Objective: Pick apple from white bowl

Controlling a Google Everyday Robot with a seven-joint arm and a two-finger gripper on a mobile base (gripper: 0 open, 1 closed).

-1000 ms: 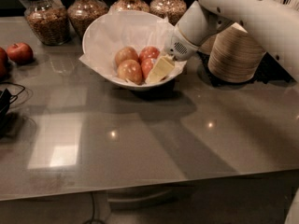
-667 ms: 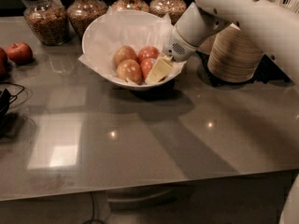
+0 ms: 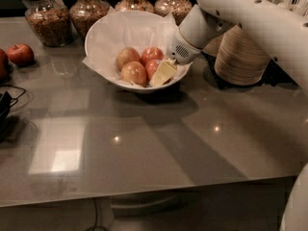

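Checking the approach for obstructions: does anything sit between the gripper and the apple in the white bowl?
Nothing visible does. The gripper is down inside the white bowl, right beside the apple, on its right. The paler apples lie on the apple's other side, out of the path.

Pretty dim warm light from above, big glare patch on the table (image 3: 144, 153), soft shadow under the white bowl (image 3: 110, 37) where the gripper (image 3: 163, 73) sits inside.
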